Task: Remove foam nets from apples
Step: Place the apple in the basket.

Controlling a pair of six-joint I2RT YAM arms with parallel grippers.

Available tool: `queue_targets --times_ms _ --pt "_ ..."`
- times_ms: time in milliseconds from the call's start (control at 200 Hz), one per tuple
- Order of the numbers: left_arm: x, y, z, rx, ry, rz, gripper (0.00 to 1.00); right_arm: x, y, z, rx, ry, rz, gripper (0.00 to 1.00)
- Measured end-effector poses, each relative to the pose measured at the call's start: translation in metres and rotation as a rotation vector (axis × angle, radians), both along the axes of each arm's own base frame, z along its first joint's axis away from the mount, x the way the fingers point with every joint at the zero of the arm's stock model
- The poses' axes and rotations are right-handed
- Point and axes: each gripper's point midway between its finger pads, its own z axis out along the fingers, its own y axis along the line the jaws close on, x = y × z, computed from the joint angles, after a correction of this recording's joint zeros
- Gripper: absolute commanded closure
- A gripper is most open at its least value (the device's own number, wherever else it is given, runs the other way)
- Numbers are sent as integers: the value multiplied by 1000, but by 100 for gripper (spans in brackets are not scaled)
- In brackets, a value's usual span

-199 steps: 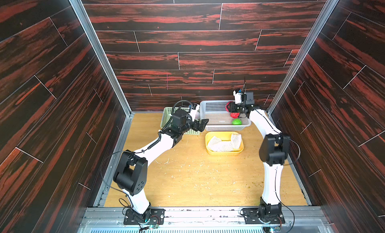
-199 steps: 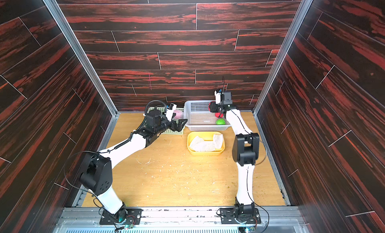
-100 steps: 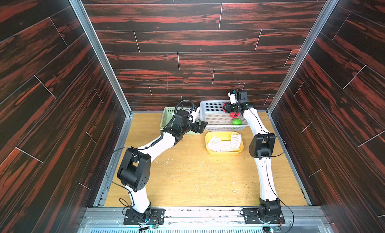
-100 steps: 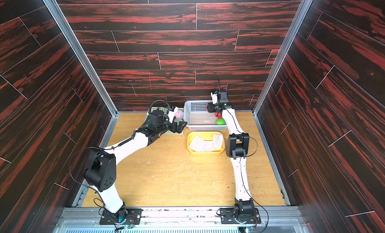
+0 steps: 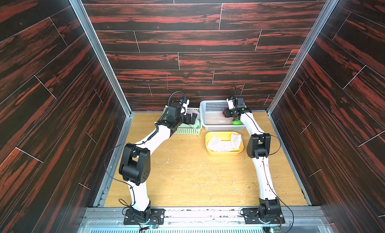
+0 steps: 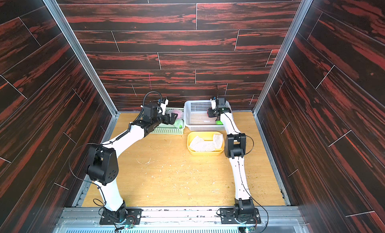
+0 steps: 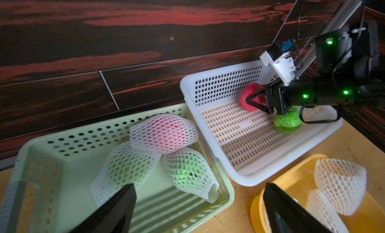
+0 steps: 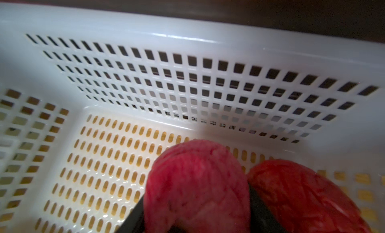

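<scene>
**Top views.** Your left gripper (image 5: pixel 193 118) hangs over the green basket (image 5: pixel 187 132), jaws spread to their widest and holding nothing. The netted apples (image 6: pixel 177 117) lie just under and past its tips, toward 3 o'clock, along the line the arm points. The left arm is plainly the nearer one to them. The white basket (image 5: pixel 208 127) sits at 3 o'clock of the green one. Your right gripper (image 5: pixel 226 113) is down in its 3 o'clock end, pointing toward 9. The yellow tray (image 5: pixel 209 136) is at 6 o'clock of the white basket, with loose foam nets (image 5: pixel 220 144) in it.

**Left wrist.** There are three netted apples bunched and touching: one red, two green. One green netted apple (image 7: pixel 187 171) has its sleeve running lengthwise toward the camera, open end nearest your fingers. My read: go for that open end.

**Right wrist.** The fingers (image 8: pixel 258 207) straddle a bare red apple (image 8: pixel 198 180), with a second red apple (image 8: pixel 302 196) touching alongside. The jaws are partly parted. I cannot tell whether they press the apple or have let go.
</scene>
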Motion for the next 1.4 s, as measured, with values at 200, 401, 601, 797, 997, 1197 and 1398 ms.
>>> queue_targets --times_ms 200,401,601,797,997,1197,1398 --pt "29 20 -9 28 53 76 0 4 -3 4 -16 -24 -16 19" --pt "47 37 -23 73 126 148 0 5 0 6 -11 -32 -5 4" --pt "48 45 -32 108 171 178 0 4 3 27 -6 -62 12 1" --pt "44 49 -38 129 202 188 0 0 6 78 15 -125 29 1" --pt "35 49 -41 121 261 187 0 -29 17 152 32 -199 58 1" --pt "20 57 -48 133 308 218 0 -128 43 189 69 -310 133 1" --pt "18 71 -43 157 322 258 0 -221 72 195 144 -434 241 1"
